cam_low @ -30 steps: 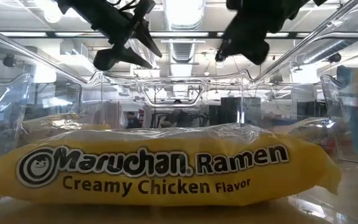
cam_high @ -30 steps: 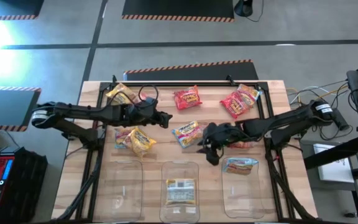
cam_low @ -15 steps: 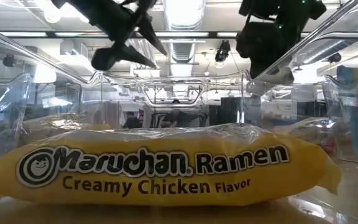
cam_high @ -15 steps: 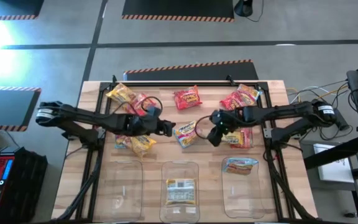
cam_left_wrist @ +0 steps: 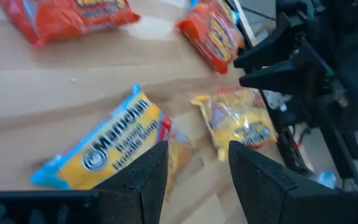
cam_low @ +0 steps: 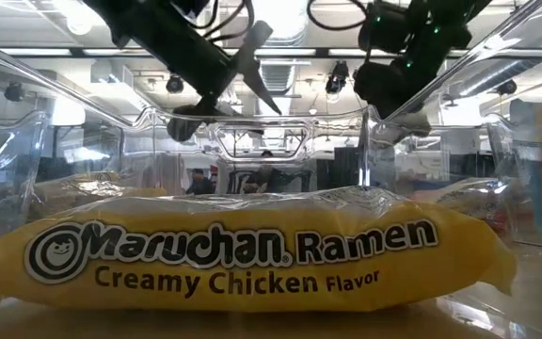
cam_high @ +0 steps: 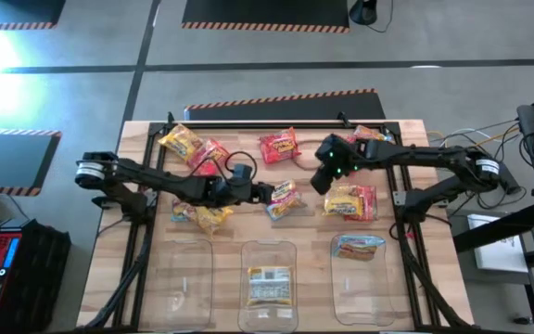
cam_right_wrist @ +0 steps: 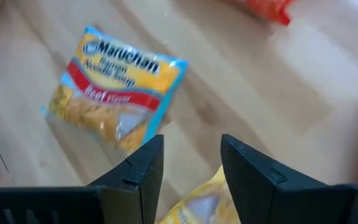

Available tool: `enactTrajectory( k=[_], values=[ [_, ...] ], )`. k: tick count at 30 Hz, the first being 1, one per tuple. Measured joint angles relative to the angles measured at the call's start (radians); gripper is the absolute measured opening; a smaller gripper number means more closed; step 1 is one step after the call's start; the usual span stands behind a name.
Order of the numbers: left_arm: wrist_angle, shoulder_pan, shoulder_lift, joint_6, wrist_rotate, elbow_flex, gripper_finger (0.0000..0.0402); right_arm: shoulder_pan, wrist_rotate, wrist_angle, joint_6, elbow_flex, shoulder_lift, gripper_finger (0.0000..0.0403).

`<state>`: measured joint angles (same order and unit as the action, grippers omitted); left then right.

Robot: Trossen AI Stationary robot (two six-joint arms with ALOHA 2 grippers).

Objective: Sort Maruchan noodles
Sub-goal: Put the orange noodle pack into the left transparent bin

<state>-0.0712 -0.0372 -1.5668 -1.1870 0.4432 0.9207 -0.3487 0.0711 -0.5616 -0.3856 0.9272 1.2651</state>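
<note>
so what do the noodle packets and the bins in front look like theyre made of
Noodle packets, like the blue-edged packet: thin glossy plastic film, judging by its crinkles and printed sheen. Middle bin: clear, seemingly rigid plastic; the wooden tabletop shows through its walls.

A robotics lab is showing here: a wooden table [cam_high: 411, 139] is standing on a grey floor with hazard tape [cam_high: 281, 99], cables [cam_high: 448, 141] are lying at the right, ceiling lights [cam_low: 269, 24] are shining above.
</note>
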Motion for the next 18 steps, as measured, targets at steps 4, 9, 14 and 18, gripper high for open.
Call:
enactTrajectory(
  k=[4,9,14,18],
  values=[
    [0.002,0.054,-0.001,0.028,0.004,0.0,0.0152,-0.097,0.061,0.074,0.012,0.0,0.014,0.0148],
    [0.004,0.153,-0.001,0.085,-0.035,0.0,0.0152,-0.178,0.164,0.176,-0.026,0.0,0.057,0.0148],
    [0.007,0.247,-0.012,0.128,-0.101,0.0,0.0152,-0.205,0.198,0.296,-0.139,0.0,0.127,0.0148],
    [0.008,0.294,-0.036,0.154,-0.157,0.0,0.0152,-0.204,0.2,0.39,-0.259,0.0,0.185,0.0148]
  ],
)
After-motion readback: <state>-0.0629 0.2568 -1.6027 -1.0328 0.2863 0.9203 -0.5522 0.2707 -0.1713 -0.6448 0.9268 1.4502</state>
